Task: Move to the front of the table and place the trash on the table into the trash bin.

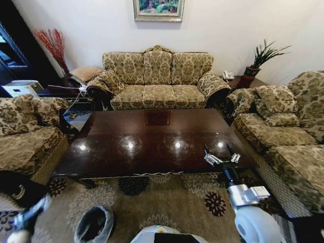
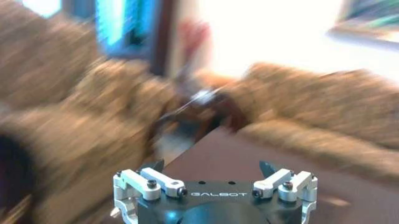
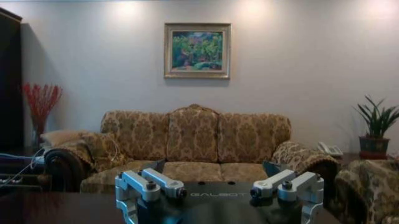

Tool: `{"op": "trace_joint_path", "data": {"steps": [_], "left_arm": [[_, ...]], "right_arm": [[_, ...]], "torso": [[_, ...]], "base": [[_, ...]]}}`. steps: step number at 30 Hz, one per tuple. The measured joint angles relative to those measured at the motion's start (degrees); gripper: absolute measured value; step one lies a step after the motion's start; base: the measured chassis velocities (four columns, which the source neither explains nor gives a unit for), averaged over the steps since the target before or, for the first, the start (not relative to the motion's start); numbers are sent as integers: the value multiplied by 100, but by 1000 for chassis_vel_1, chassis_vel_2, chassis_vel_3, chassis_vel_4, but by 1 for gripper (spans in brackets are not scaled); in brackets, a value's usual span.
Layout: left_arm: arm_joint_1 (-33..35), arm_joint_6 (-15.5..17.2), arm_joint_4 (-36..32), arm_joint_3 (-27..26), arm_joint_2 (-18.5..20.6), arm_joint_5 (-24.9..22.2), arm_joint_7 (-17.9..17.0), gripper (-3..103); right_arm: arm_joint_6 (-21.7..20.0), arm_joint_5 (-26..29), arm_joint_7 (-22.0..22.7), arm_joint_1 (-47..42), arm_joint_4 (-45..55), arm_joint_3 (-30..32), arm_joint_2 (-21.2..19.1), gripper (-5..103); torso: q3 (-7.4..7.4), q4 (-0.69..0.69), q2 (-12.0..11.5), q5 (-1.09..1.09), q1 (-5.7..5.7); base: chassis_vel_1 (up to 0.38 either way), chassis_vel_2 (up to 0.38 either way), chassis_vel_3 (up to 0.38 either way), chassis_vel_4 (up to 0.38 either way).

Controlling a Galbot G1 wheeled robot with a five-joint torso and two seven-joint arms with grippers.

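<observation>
Sofas (image 1: 158, 76) ring table (image 1: 152, 142); trash bin (image 1: 94, 224) near.

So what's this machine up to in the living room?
It stands before the dark wooden table, holding nothing. Its right gripper is open, raised over the table's near right edge. Its left gripper is also open, low by the armchair. The bag-lined trash bin sits on the carpet near its base.

Left hand (image 1: 20, 223) blurred, trash bin (image 1: 94, 225) cut off
</observation>
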Motion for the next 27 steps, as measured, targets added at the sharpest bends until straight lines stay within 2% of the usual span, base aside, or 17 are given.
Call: {"op": "trace_joint_path", "data": {"steps": [1, 3, 4, 5, 7, 11, 16, 27], "left_arm": [[0, 0, 0, 0, 0, 0, 0, 100], [105, 9, -906, 241, 53, 192, 1, 100], [105, 9, -906, 241, 53, 192, 1, 100], [151, 9, -1307, 354, 84, 335, 11, 100], [190, 9, -1695, 500, 109, 448, 42, 100], [264, 43, -2120, 694, 158, 645, 167, 100], [329, -24, -2167, 783, 198, 854, 233, 100], [328, -50, -2106, 790, 193, 870, 240, 100]], "right_arm": [[0, 0, 0, 0, 0, 0, 0, 100], [17, -1, -52, -187, 191, 127, 91, 100], [17, -1, -52, -187, 191, 127, 91, 100], [29, -10, -57, -297, 306, 183, 174, 100], [41, -19, -53, -444, 403, 208, 304, 100], [193, -221, -6, -707, 432, 24, 581, 100], [316, -628, 67, -731, 432, -347, 765, 100], [330, -717, 80, -719, 426, -419, 792, 100]], "torso": [[0, 0, 0, 0, 0], [0, 0, 0, 2, 0], [0, 0, 0, 2, 0], [0, 0, 0, -1, 0], [0, 0, 0, -1, 0], [0, 0, 0, -1, 0], [0, 1, 0, -1, 0], [0, 1, 0, -1, 0]], "base": [[0, 0, 0, 0], [0, 0, 0, 0], [0, 0, 0, 0], [0, 0, 0, 0], [0, 0, 0, 0], [0, 0, 0, 0], [0, 0, 0, 0], [0, 0, 0, 0]]}}
